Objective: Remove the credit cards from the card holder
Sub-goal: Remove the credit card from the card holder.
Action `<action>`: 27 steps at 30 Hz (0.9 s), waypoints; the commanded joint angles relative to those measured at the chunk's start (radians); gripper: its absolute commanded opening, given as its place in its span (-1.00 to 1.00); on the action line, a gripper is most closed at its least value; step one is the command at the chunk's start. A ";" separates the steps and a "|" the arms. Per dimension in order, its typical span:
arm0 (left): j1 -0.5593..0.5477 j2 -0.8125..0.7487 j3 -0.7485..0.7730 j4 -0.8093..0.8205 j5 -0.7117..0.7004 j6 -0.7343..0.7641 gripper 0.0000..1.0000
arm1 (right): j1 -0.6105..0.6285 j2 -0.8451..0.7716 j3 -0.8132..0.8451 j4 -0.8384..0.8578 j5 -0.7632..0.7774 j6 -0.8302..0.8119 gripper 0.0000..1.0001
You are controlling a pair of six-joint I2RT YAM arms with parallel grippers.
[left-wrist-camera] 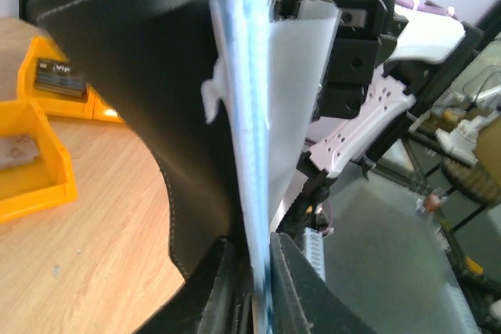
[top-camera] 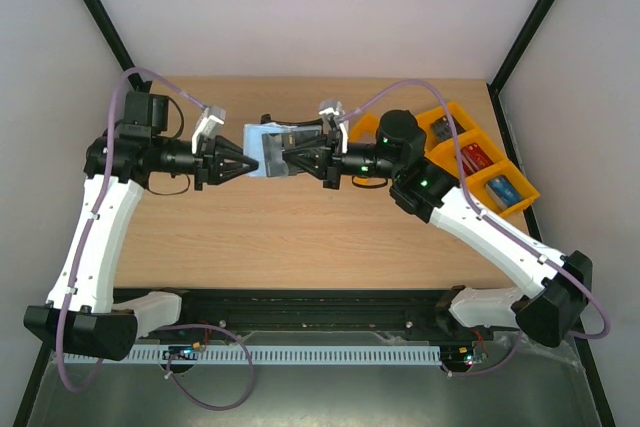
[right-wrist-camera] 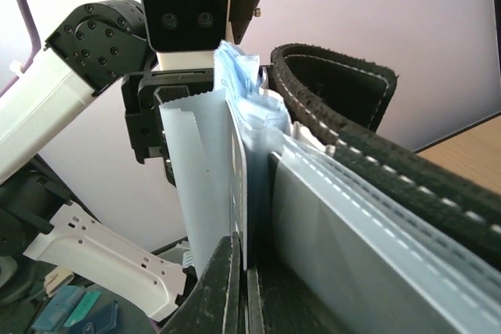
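Observation:
The card holder [top-camera: 264, 139] hangs open in mid-air between my two grippers, above the table's middle. Its black cover [left-wrist-camera: 133, 76] curves off to one side and its pale blue-grey pockets [left-wrist-camera: 249, 115] fan out edge-on. My left gripper [top-camera: 248, 164] [left-wrist-camera: 254, 242] has its jaws close on both sides of the pockets' edge. My right gripper [top-camera: 288, 160] [right-wrist-camera: 246, 265] is shut on one thin pale leaf [right-wrist-camera: 235, 193] at the opposite edge. I cannot tell whether a card lies in that leaf. A red credit card [top-camera: 478, 157] lies in an orange tray.
Three joined orange trays [top-camera: 462, 107] sit at the table's right back. Beside the red card, one tray holds a blue card [top-camera: 503, 187] and another a dark card [top-camera: 440, 129]. In the left wrist view, the trays [left-wrist-camera: 47, 187] appear at far left.

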 commanded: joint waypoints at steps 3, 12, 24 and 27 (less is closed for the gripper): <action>0.008 -0.015 -0.014 0.028 0.045 -0.019 -0.96 | -0.024 -0.041 0.006 -0.039 0.019 -0.036 -0.96; 0.035 -0.023 -0.052 0.093 0.011 -0.088 -0.96 | -0.133 -0.101 -0.047 -0.099 0.020 -0.069 -0.97; 0.042 -0.046 -0.288 0.436 0.041 -0.432 -0.95 | -0.229 -0.155 -0.027 -0.255 0.136 -0.121 -0.97; 0.027 -0.048 -0.520 0.802 -0.006 -0.801 -0.95 | -0.232 -0.140 0.034 -0.355 0.209 -0.149 -0.97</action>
